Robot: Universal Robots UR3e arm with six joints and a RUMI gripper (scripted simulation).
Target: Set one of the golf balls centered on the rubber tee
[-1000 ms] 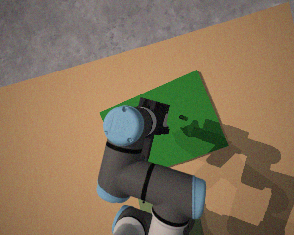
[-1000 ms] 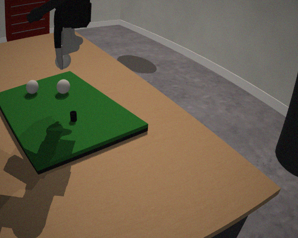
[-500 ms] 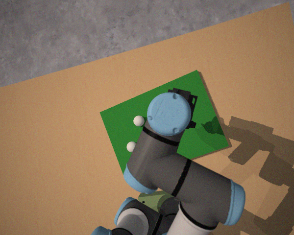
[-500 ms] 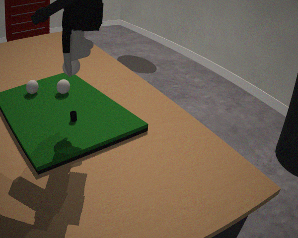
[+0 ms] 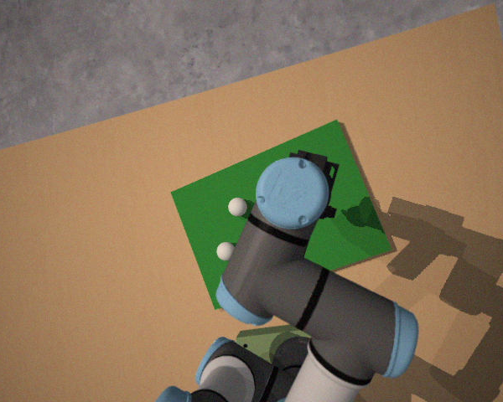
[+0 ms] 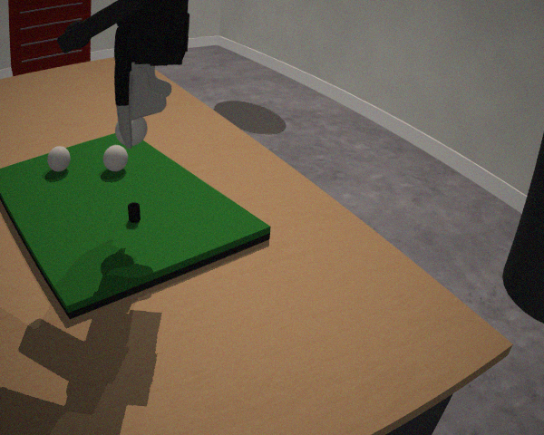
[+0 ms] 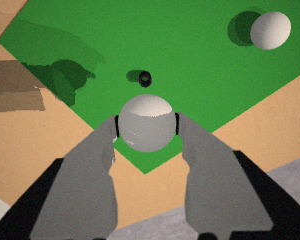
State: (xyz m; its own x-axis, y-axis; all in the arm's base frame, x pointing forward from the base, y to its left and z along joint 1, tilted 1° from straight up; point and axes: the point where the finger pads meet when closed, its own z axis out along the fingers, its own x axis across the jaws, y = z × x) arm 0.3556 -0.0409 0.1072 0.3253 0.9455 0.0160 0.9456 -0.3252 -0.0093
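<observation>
Grey walls and a grey floor surround a tan tabletop [image 6: 337,299], with a red cabinet [image 6: 49,34] in the far corner and a tall black bin [image 6: 539,225] off to the right. On the tabletop lies a flat green mat [image 6: 179,206], and the arm [image 5: 286,276] reaches over it from the near edge.

The hand [image 7: 147,125] is clamped on 1 white golf ball [image 7: 147,124], a grey finger [image 7: 97,170] pressing each side of it. From the side view that ball [image 6: 139,129] hangs in the air above the far edge of the mat, touching nothing below.

2 more balls rest on the mat near its far side: one ball [image 6: 115,158] just below the hand and another ball [image 6: 58,158] to its left, a little apart from each other. From above, both show at the left of the arm's blue cap [image 5: 292,192].

The small black tee [image 6: 133,212] stands upright around the middle of the mat, bare on top, well apart from the 2 resting balls. In the wrist view the tee [image 7: 145,78] sits just beyond the held ball; how high the ball is above it is hard to judge from here.
</observation>
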